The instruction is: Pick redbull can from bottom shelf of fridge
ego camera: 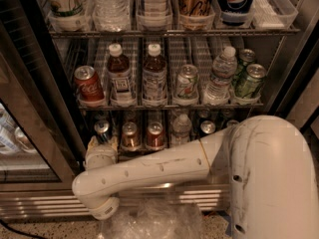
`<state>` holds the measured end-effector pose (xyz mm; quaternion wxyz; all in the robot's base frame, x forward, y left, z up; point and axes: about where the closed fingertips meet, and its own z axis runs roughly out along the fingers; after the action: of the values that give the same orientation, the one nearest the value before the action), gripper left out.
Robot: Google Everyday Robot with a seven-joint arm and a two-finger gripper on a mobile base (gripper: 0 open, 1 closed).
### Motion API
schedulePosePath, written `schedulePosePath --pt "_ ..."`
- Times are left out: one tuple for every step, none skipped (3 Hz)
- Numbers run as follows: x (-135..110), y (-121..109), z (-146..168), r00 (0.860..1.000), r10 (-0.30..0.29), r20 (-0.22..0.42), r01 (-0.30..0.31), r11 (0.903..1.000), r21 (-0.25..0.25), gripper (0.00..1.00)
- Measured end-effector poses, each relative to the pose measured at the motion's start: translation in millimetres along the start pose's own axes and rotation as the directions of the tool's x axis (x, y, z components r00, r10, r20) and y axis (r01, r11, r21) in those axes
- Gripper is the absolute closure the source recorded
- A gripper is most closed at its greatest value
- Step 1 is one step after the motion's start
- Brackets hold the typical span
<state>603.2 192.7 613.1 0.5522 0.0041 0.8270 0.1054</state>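
On my screen the glass door (27, 143) fills the far left, swung clear of the fridge (291, 68). Next comes the bottom shelf (172, 146), the counter I am working at. At its left end, by the front edge, the redbull can (103, 130) stands upright with its silver top towards me. The end effector (102, 144) sits right at that can, just below and in front of it, at the counter's front left corner. It is partly open, but I cannot tell whether it has hold of the can. One rack up, a red cola can (88, 83) stands above it. Right of the redbull can, two copper-coloured cans (130, 135) stand side by side along the same front edge. After them come a small water bottle (181, 127) and another silver can top (208, 127) nearer the right end. The white arm (159, 167) runs from a bend at lower left, below the counter's front edge, into the bulky white housing (274, 178) at lower right. Crumpled clear plastic (149, 223) lies beneath the arm.
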Motion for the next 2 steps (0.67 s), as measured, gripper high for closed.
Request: schedulePosePath --pt "-1.3 3.0 6.6 1.0 -0.02 0.004 0.02 0.9998 0.001 0.39" --pt "-3.9 4.8 12.4 0.999 -0.044 0.012 0.044 0.999 0.004 0.4"
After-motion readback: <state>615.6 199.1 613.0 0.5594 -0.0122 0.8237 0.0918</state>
